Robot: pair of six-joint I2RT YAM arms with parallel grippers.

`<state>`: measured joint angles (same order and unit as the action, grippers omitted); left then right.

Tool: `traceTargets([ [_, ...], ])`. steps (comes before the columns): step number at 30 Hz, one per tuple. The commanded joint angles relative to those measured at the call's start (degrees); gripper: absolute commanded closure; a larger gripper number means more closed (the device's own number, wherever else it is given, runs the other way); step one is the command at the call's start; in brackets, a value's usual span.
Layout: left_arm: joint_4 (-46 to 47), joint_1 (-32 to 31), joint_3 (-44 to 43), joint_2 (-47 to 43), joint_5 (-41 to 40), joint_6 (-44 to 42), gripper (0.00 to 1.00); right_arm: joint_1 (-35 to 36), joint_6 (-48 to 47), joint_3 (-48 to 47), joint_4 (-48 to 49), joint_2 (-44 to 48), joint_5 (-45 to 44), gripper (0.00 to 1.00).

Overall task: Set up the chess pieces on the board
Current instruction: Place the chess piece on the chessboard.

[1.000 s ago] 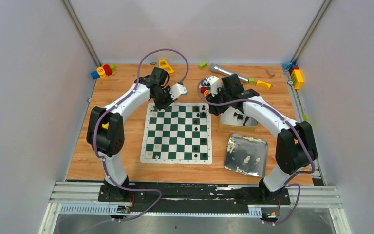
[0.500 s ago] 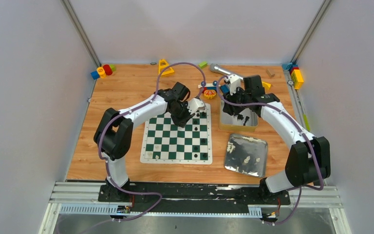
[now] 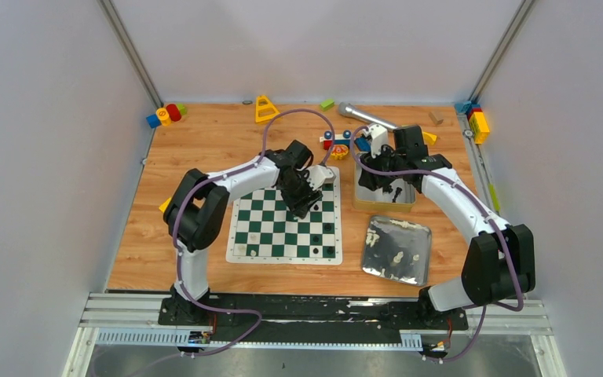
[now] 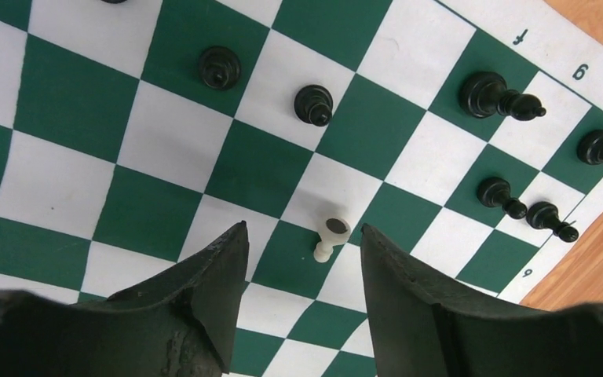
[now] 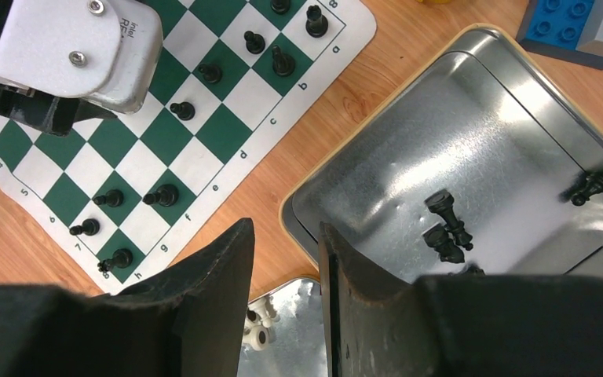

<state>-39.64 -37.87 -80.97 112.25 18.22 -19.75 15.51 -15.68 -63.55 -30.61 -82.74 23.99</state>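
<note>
My left gripper hangs low over the board with its two fingers spread wide and nothing pinched. In the gap just past the fingertips lies a cream-white pawn, touching neither finger. It straddles the line between a white and a green square. Its round base seems to face the wrist camera, so I think it is lying on its side, though I cannot be sure. Further out on that side of the board stand the black chess pieces, two on inner squares and four more near the numbered border.

My right gripper hovers with its fingers only narrowly apart. I see wood and a metal rim through the slot, so it grips nothing. It sits above the near corner of the gold-rimmed tin, just beside the board's lettered edge. Inside that tin lie loose black figures, a pair touching each other and one apart by the far wall. A second tin lies nearer the arm bases and holds cream-white figures.
</note>
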Motion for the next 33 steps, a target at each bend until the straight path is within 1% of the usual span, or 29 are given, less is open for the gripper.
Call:
traceTargets([
  [1, 3.64, -0.21, 3.05, -6.26, -0.51, -1.45, 0.36, 0.06, 0.27, 0.52, 1.42, 1.17, 3.09, 0.63],
  [2, 3.89, -0.20, 4.25, -6.96, -0.74, -1.84, 0.35, 0.09, 0.03, 0.49, 1.42, 1.24, 4.14, 0.63],
  [6, 5.39, 0.31, 8.50, -11.40, -2.43, -4.20, 0.34, 0.31, -0.44, -0.60, 1.30, 0.69, 8.67, 0.63],
  [8, 5.86, 1.50, 10.87, -14.65, -1.82, -5.01, 0.33, 1.00, -1.21, -1.38, 1.03, 0.21, 11.26, 0.62],
  [10, 5.76, 3.83, 13.33, -20.08, -1.03, -6.01, 0.33, 2.89, -3.22, -2.03, 0.72, -0.39, 12.69, 0.59],
  [14, 4.56, 7.92, 18.00, -29.23, -0.06, -7.28, 0.31, 9.28, -7.47, -3.34, 0.73, -3.31, 11.16, 0.53],
  [19, 4.00, 13.89, 22.78, -38.87, 0.89, -6.51, 0.27, 15.69, -11.54, -6.86, 0.60, -10.83, 9.83, 0.48],
  [21, 3.77, 17.18, 23.73, -42.30, 1.11, -6.14, 0.25, 17.89, -14.16, -8.36, 0.59, -13.66, 9.40, 0.46],
  [23, 3.45, 19.05, 24.17, -45.72, 1.32, -5.82, 0.24, 19.91, -16.30, -10.01, 0.50, -16.81, 8.75, 0.45],
  [27, 2.48, 20.68, 24.64, -49.03, 1.28, -5.61, 0.20, 22.46, -20.68, -13.13, -0.27, -21.41, 7.70, 0.43],
  [33, 1.86, 21.33, 24.55, -50.86, 0.75, -5.35, 0.18, 24.47, -25.03, -16.66, -0.69, -26.97, 6.19, 0.42],
])
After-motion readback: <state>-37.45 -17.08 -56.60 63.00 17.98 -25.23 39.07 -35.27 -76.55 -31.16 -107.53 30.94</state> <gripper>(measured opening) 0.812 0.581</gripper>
